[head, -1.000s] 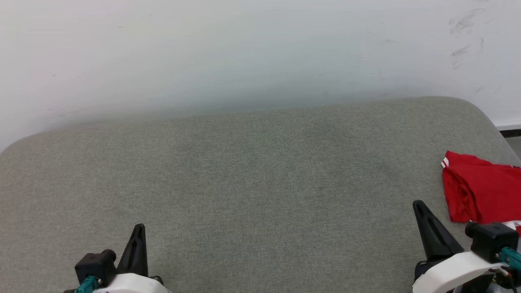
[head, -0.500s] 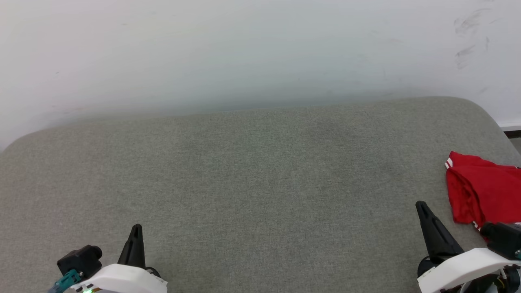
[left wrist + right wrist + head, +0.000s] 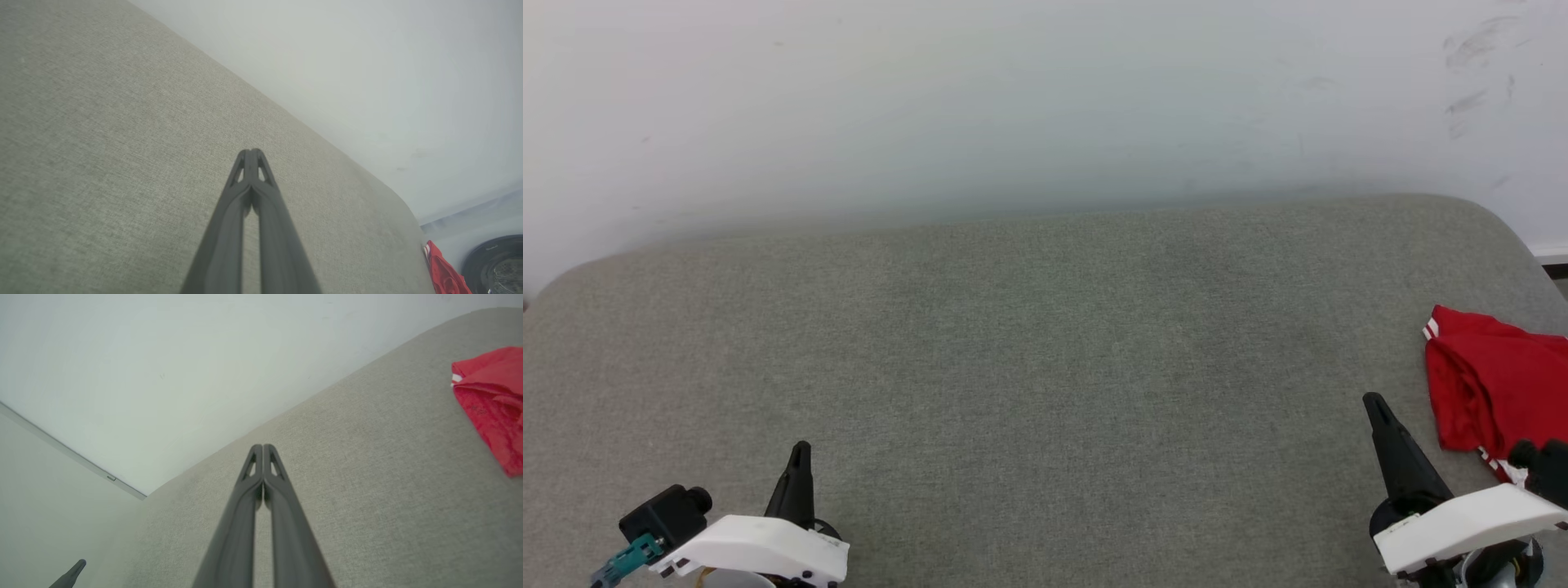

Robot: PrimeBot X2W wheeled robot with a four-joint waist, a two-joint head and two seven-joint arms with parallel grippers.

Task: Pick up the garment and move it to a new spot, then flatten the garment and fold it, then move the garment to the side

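Note:
The garment [image 3: 1499, 384] is a folded red bundle with a white striped sleeve edge, at the far right of the grey-green cushion [image 3: 1029, 359]; part of it runs off the head view. It also shows as a red patch, the garment [image 3: 492, 400], at the right edge of the right wrist view, and as a sliver, the garment [image 3: 443, 273], at the lower right of the left wrist view. My right gripper [image 3: 1376, 402] is shut and empty, just left of the bundle and apart from it. My left gripper [image 3: 801, 447] is shut and empty at the lower left.
A pale wall [image 3: 1013, 106] rises directly behind the cushion's back edge. The cushion's rounded right corner [image 3: 1494, 224] drops off toward a dark floor strip. A dark round object [image 3: 496, 265] sits beyond the cushion in the left wrist view.
The whole head picture has drifted a little rightward, so the camera has moved. Both forearms have rolled, showing more white shell. The garment lies as it did.

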